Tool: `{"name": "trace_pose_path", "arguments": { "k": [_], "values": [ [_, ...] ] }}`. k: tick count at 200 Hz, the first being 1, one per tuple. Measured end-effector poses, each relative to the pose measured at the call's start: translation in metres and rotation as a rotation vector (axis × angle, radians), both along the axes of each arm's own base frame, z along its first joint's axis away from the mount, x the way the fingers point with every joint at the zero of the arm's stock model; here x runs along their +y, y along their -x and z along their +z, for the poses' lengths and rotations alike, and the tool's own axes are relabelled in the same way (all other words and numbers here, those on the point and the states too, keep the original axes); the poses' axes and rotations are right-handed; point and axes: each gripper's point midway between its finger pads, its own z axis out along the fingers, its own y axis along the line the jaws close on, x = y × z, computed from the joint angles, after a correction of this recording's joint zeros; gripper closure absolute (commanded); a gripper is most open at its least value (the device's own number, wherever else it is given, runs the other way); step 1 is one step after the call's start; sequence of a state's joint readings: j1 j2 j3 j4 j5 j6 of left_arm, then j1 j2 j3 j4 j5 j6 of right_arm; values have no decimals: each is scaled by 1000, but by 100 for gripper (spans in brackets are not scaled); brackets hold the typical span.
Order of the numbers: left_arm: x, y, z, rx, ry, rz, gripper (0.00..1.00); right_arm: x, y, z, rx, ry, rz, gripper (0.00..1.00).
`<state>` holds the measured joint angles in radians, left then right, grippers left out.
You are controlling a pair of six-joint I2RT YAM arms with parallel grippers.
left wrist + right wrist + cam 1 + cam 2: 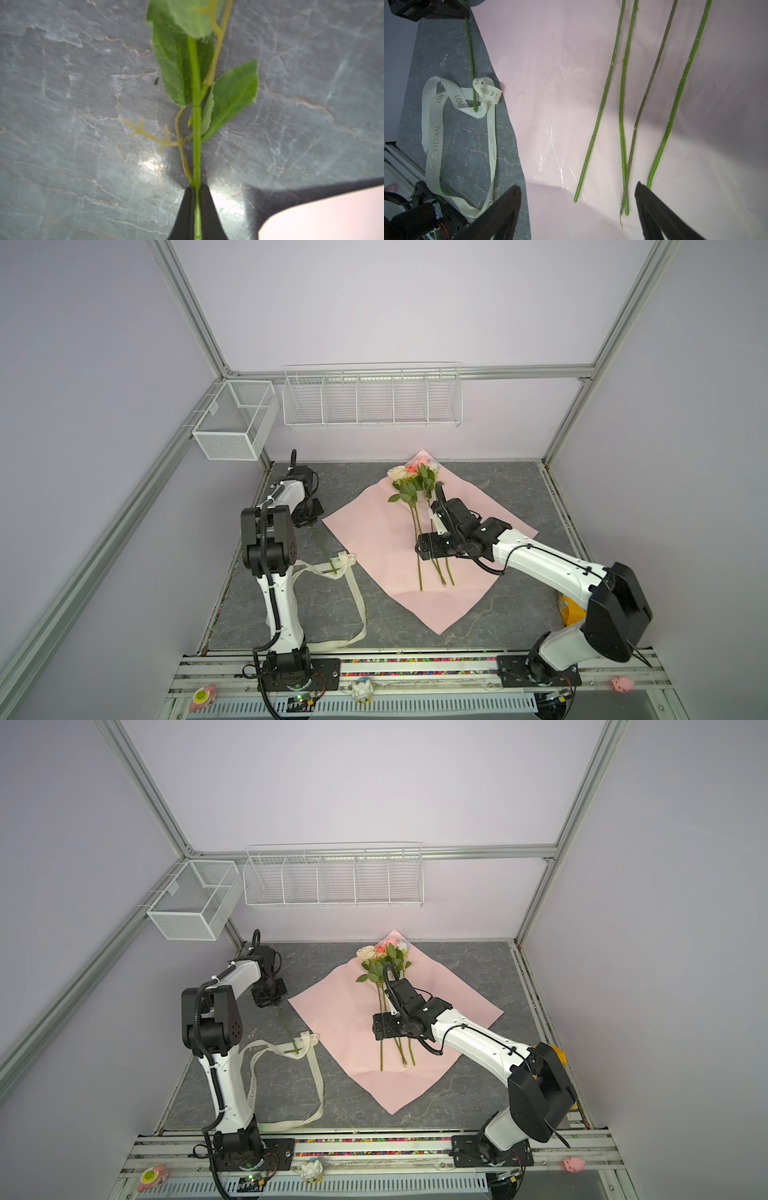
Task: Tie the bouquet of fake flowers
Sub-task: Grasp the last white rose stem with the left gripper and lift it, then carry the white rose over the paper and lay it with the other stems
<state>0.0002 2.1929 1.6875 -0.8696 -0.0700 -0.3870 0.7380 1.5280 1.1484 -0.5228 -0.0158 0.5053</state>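
Observation:
The bouquet of fake flowers (411,481) (384,957) lies loose, not bundled, on a flat pink paper sheet (374,539) (332,1019). Its several green stems (622,104) run side by side towards the front. My right gripper (428,549) (384,1029) (577,185) hovers open above the stems' lower ends, holding nothing. One more leafy stem (324,549) (289,1029) (196,124) (470,58) lies on the grey table, left of the paper. My left gripper (307,522) (270,998) (196,188) is shut on it. That stem's blossom is hidden.
A long cream printed ribbon (357,605) (318,1085) (433,145) loops over the table at front left, under the single stem's end. White wire baskets (372,396) (232,418) hang on the back wall. A yellow object (571,608) sits behind my right arm.

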Motion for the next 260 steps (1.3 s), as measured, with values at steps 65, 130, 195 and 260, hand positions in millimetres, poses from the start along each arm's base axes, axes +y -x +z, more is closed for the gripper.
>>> {"name": "trace_pose_path", "arguments": {
  "k": [65,130,195,260],
  "values": [
    [-12,28,11,1,59,-18,100,-7,1,6,-32,4,-19,11],
    [-48,62,97,-206,172,-68,100,-30,-3,26,-127,23,-113,11],
    [-208,76,140,-332,401,-361,100,-92,-8,40,-185,24,-344,11],
    [-355,70,135,-316,566,-540,100,-150,5,24,-105,-39,-521,11]
  ]
}}
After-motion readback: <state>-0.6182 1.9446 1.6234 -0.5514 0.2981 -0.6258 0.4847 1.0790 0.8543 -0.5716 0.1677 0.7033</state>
